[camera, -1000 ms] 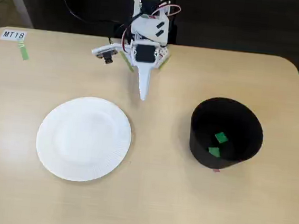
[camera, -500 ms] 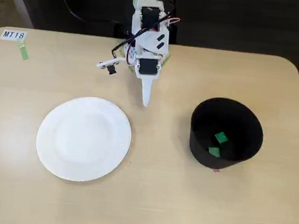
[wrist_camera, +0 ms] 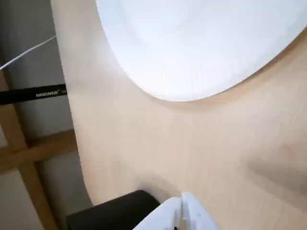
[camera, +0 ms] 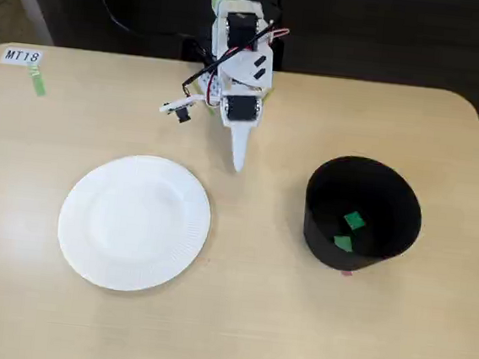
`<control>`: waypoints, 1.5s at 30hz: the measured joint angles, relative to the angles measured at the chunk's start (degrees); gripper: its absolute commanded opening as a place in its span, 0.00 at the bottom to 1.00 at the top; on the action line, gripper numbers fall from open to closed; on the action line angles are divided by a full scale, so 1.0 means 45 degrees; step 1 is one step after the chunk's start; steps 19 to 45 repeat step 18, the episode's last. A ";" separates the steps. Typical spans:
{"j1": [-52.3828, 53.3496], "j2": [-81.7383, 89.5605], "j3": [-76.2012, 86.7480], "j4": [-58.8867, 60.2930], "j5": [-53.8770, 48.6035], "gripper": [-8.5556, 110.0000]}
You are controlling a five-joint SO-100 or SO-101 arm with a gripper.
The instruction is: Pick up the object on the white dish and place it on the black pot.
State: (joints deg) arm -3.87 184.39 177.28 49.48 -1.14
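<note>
So the green cube (camera: 353, 220) sits inside the black pot (camera: 362, 215), corner-on, no real long axis, with a flatter green piece (camera: 343, 242) just beside it. The gripper (camera: 238, 164) is pinched closed and empty, up-left of the pot. The wrist view catches the white dish (wrist_camera: 201, 43) and part of the pot, both cut off.

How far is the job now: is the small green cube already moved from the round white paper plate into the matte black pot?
It looks done. The round white paper plate is bare, and the tiny green cube lies inside the matte black cylindrical pot, beside a flatter green piece. Nothing is in hand: the white gripper is shut and empty above the table, between plate and pot. Nothing visible remains to move.
</note>
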 measured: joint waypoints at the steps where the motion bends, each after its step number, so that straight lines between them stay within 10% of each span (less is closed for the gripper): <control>1: -0.0039 0.0000 0.0020 -0.0293 0.0000 0.07; 45: -0.0078 0.0000 0.0059 -0.1406 0.0000 0.07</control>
